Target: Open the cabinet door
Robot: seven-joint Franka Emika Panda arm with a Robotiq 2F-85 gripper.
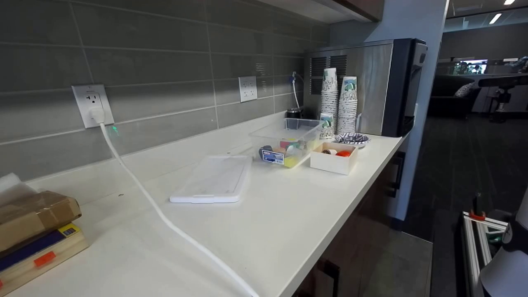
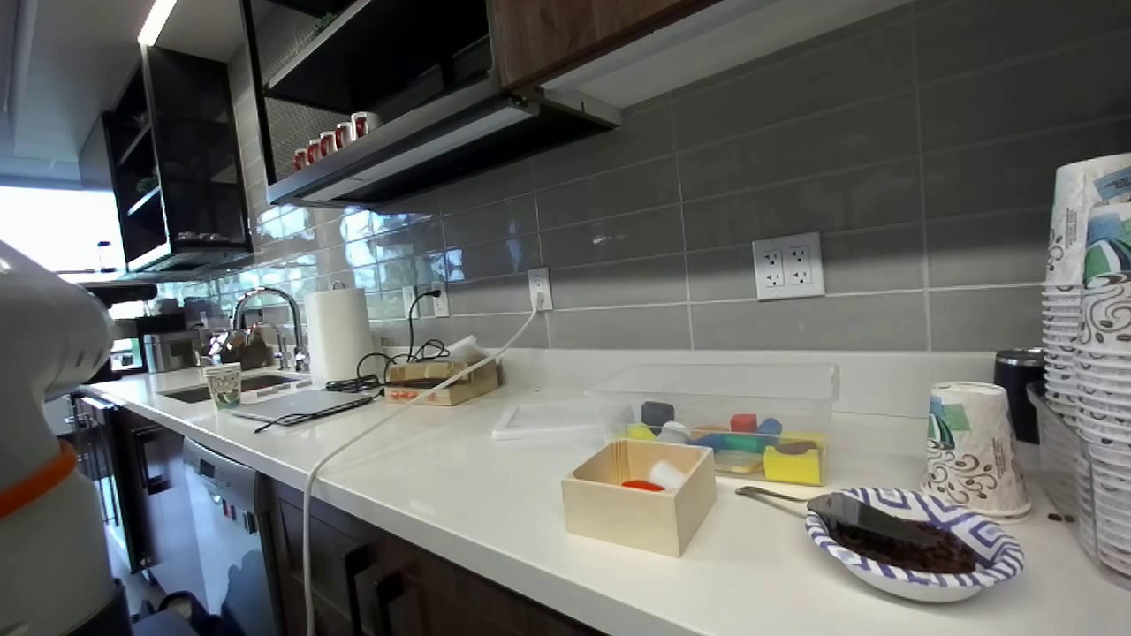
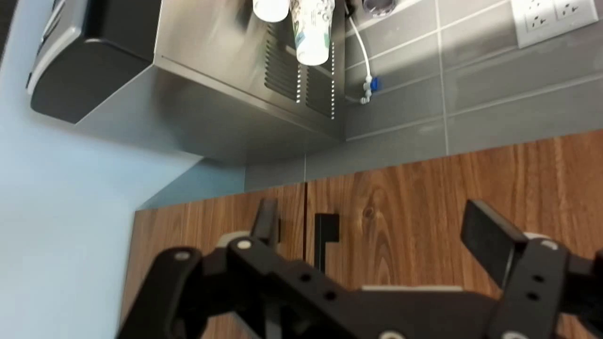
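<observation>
In the wrist view, which looks upside down, two wood-grain cabinet doors, one on the left (image 3: 207,212) and one on the right (image 3: 424,202), meet at a thin dark gap and look shut. A black handle (image 3: 326,228) on the right door stands near that gap; part of it is hidden behind my gripper. A second handle shows only as a sliver beside my left finger. My gripper (image 3: 378,230) is open and empty, its fingers spread in front of the doors, with the black handle between them in the picture. Wood cabinet fronts also show high up in both exterior views (image 1: 363,6) (image 2: 583,35).
A steel machine (image 1: 373,86) stands at the counter's end with stacked cups (image 1: 347,111) before it. A clear bin (image 2: 724,397), wooden box (image 2: 618,521), and bowl (image 2: 937,579) sit on the counter. A white cord (image 2: 398,415) hangs over its edge. My arm (image 2: 44,397) stands beside it.
</observation>
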